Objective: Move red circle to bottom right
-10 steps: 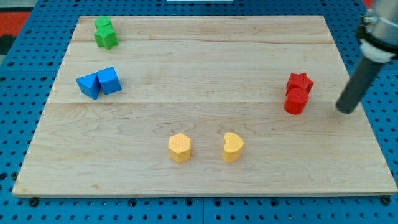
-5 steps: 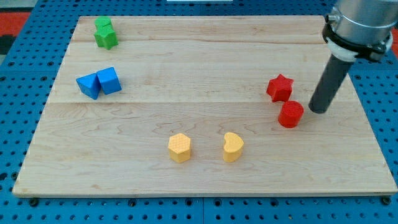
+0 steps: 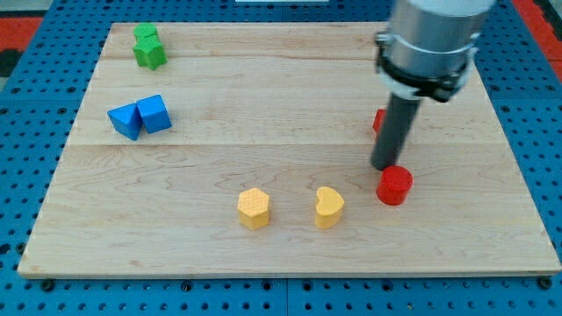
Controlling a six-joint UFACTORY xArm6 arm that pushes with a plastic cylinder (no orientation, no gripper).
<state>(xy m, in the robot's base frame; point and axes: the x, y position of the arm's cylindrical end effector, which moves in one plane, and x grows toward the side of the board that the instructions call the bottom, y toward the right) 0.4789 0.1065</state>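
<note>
Here my tip [image 3: 382,167] touches the red circle [image 3: 394,185] at its ten o'clock, grasping nothing; the red star [image 3: 378,120] sits mostly hidden at twelve o'clock behind the rod

Red circle [image 3: 394,185]; yellow heart [image 3: 328,207]; blue cube [image 3: 154,114] (pale wood board [image 3: 263,79]).
</note>
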